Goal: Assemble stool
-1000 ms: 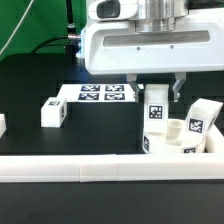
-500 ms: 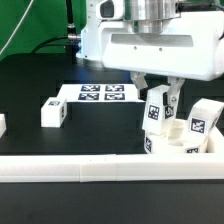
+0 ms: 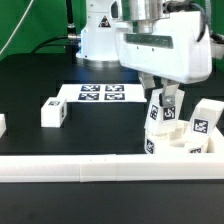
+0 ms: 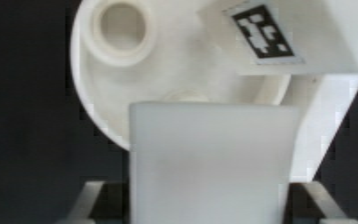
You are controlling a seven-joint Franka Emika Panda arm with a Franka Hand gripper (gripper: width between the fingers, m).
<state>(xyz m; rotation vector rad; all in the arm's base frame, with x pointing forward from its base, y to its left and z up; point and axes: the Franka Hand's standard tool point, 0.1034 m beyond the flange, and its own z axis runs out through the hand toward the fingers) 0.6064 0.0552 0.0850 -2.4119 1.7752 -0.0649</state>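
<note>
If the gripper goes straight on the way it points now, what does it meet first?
The gripper, shut on a leg, points down at the seat. The leg's lower end would likely meet the seat first; how near it is, I cannot tell.

Open table (image 3: 30,90) around lone leg block (image 3: 52,112), front rail (image 3: 80,168) fencing seat disc (image 3: 172,143)

The gripper (image 3: 166,103) has swung toward the exterior view's right, apparently tilting its leg block (image 3: 160,113).
</note>
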